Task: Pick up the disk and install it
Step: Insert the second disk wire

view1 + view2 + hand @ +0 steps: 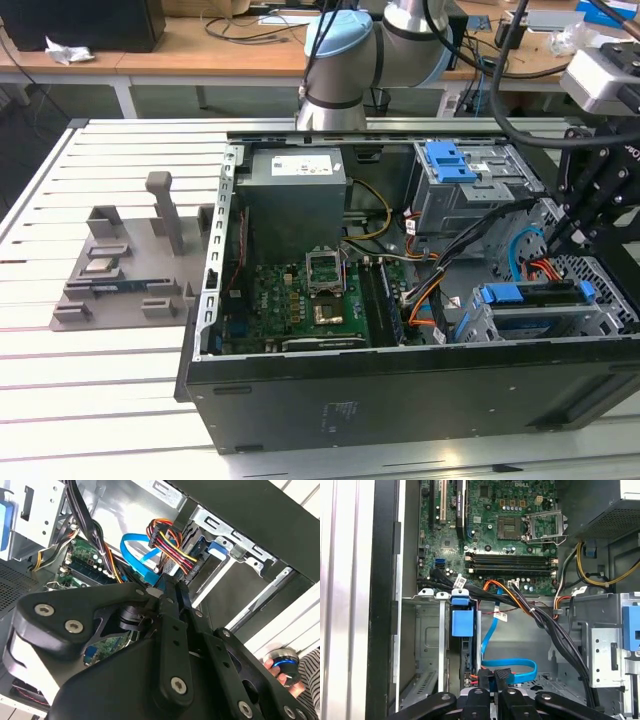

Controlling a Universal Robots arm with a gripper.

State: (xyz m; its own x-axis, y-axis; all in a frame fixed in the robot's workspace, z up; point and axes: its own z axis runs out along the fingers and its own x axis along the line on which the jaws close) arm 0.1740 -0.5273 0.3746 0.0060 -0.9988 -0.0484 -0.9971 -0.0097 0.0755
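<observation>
I am hovering the pincer (496,696), its fingers pressed together on nothing, just over the drive cage (590,325) where the disk (530,296) is sitting on its blue rails (seemingly slotted in already), so I judge little is left.

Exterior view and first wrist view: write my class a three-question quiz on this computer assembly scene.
1. True or false: the computer case lies open on the slatted table.
2. In the exterior view the claw hangs over: A the power supply, B the drive cage, C the grey tray.
3. Fill in: the flat cable in the first wrist view is ___.
Key: 1 true; 2 B; 3 blue.
</observation>
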